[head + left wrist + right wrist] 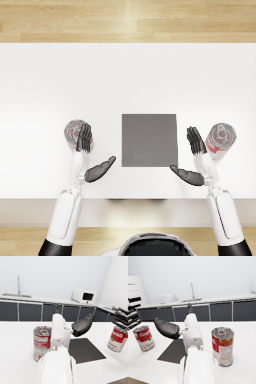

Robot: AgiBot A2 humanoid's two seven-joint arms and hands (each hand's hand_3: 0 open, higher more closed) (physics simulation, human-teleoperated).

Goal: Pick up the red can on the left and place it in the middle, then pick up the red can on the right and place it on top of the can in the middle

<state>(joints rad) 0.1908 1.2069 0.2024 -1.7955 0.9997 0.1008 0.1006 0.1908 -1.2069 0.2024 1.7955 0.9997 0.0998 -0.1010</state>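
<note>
The left red can [74,131] stands upright on the white table [128,75], left of a dark grey square mat [149,140]. My left hand [82,145] is open, its fingers alongside the can's right side and its thumb spread toward the mat. Whether the fingers touch the can I cannot tell. The left wrist view shows this can [42,342] beside the forearm and the left hand [81,326] holding nothing. The right red can [220,139] stands right of the mat. My right hand [198,147] is open just left of it. The right wrist view has the right can [223,346] and the right hand [168,328].
The table's near edge [128,199] runs just below both hands. Wood floor lies beyond the far edge. A kitchen counter with a microwave [84,296] and a sink tap [18,284] stands well behind the table.
</note>
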